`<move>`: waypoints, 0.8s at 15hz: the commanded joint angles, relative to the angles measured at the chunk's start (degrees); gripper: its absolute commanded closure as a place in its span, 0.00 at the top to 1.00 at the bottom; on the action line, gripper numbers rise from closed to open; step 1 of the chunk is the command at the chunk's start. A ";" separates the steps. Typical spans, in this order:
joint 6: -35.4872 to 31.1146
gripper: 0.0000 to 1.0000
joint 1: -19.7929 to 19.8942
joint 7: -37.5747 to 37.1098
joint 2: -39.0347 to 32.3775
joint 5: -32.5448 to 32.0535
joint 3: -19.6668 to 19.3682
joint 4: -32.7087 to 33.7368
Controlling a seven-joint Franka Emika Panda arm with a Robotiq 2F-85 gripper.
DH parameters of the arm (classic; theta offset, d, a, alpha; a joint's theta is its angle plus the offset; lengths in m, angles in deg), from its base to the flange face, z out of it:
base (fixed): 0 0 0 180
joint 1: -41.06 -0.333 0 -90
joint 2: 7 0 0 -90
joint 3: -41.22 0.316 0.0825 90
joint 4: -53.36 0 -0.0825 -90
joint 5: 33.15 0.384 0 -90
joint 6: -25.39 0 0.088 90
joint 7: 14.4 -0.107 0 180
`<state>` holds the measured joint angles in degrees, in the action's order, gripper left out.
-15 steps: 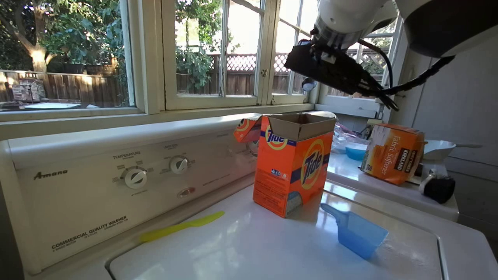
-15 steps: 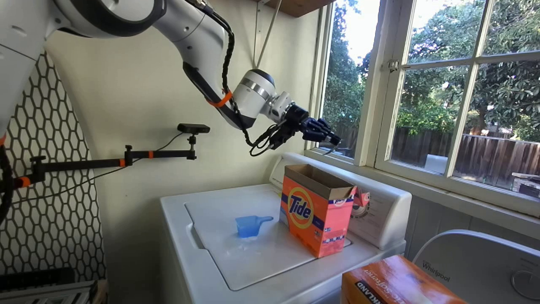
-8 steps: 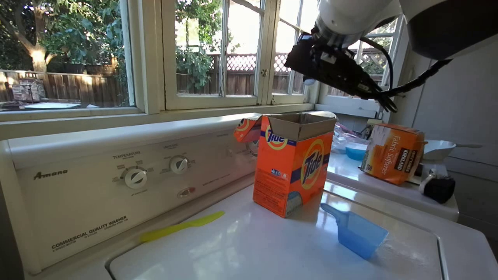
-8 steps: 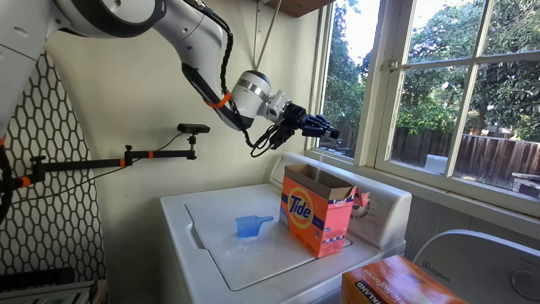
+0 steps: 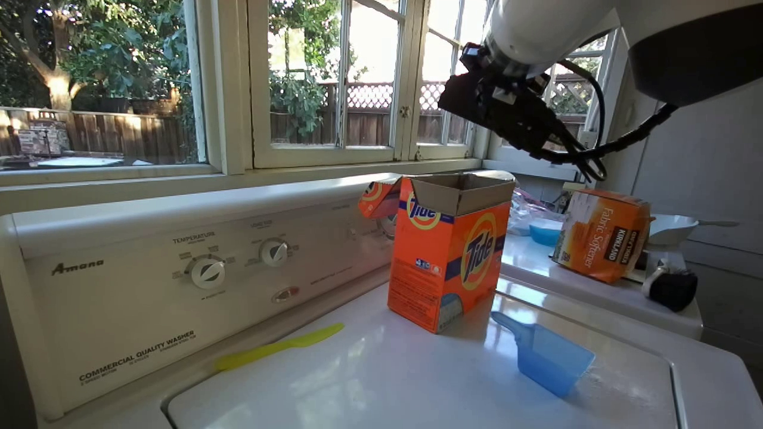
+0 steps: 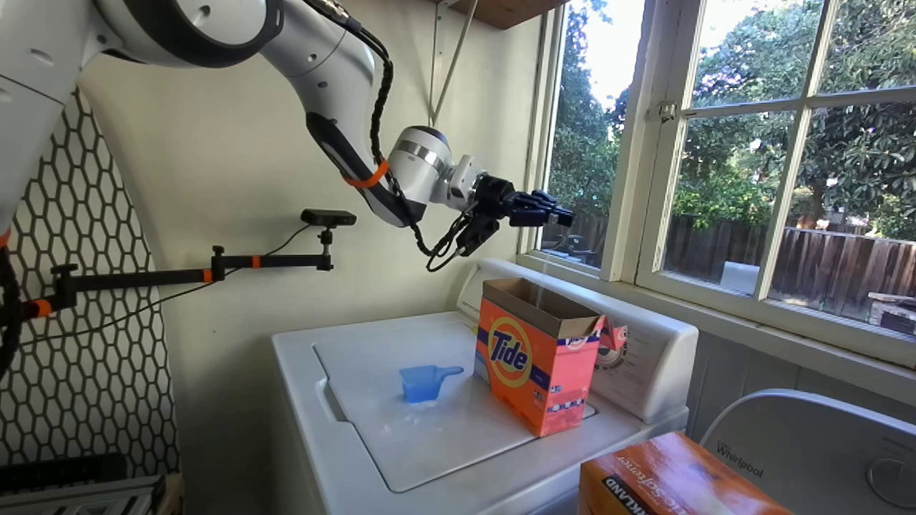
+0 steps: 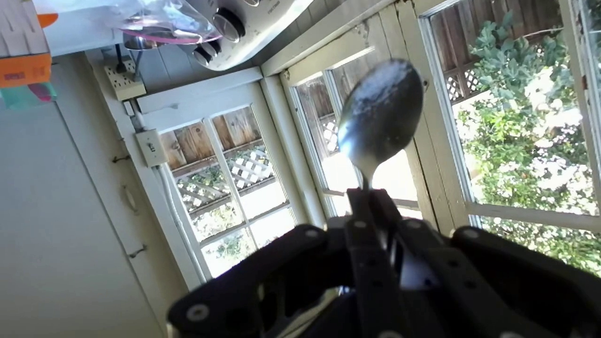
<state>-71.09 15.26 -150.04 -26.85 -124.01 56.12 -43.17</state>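
A metal spoon (image 7: 382, 110) with whitish powder on its bowl is held by the neck between the fingertips of my gripper (image 7: 367, 195), which is shut on it. In an exterior view the gripper (image 6: 565, 217) hangs above an opened orange Tide box (image 6: 512, 350), pointing toward the window. A faint pale streak (image 6: 542, 282) runs down from near the spoon into the box's mouth. The box (image 5: 474, 250) stands upright on the washer lid with its flap folded out. The gripper's dark body hides the spoon in an exterior view. How much the box contains is hidden.
A blue scoop (image 5: 551, 357) lies on the lid beside scattered white powder. A yellow-green utensil (image 5: 280, 348) rests near the washer's control panel (image 5: 208, 238). An orange fabric softener box (image 5: 602, 235) sits on the neighbouring machine. Windows (image 6: 758, 179) rise behind the panel.
The wrist has sunk slightly and the gripper's tips have risen, leveling it out. The pale streak into the box has appeared. The spoon's bowl has gone out of sight in an exterior view.
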 commanded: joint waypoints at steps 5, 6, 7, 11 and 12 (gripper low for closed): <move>5.59 0.02 -0.65 -3.55 -0.50 -4.65 1.25 -1.29; 5.88 0.02 -0.57 -3.69 -0.53 -4.69 1.39 -1.32; 5.67 0.02 -0.31 -3.57 -0.49 -4.28 1.58 -1.31; 4.82 0.02 0.62 -6.03 0.20 -2.79 1.79 -1.60; 4.11 0.02 1.11 -6.58 0.43 -2.15 1.87 -1.71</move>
<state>-66.51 15.07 -153.85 -27.54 -127.06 57.17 -43.37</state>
